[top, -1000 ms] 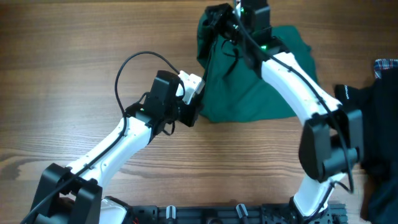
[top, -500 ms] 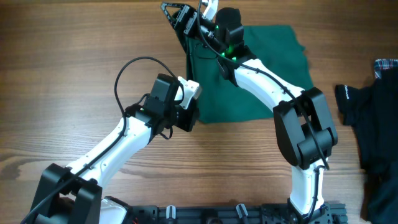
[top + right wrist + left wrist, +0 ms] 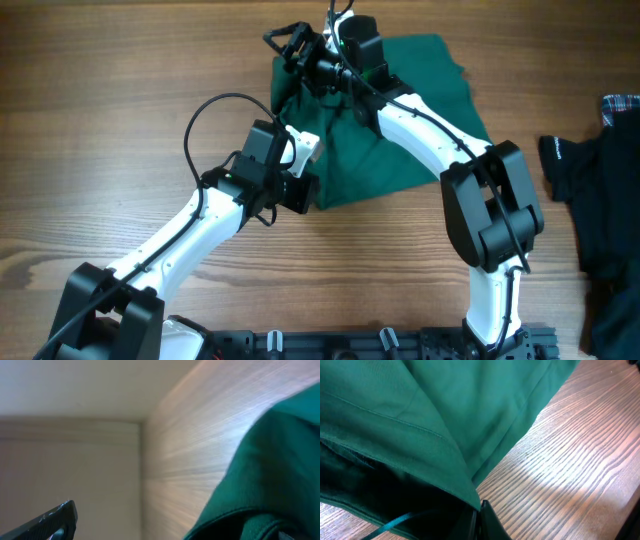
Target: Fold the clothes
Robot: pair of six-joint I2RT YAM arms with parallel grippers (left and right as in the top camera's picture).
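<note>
Green garment [image 3: 420, 110] was found spread and partly bunched on the wooden table [image 3: 100, 100], at the far middle, under the right arm. Left gripper [image 3: 303, 190] was clamped together on the garment's near-left corner; in the left wrist view the fabric edge was seen running right into the fingertips. Right gripper [image 3: 292, 45] was seen with jaws wide apart over the garment's far-left edge, nothing gripped. Black garment [image 3: 590, 190] and plaid cloth [image 3: 622, 105] were noted at the right edge, well apart.

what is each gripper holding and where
Left gripper pinches the green garment at its front left corner; right gripper is open, holding nothing.
</note>
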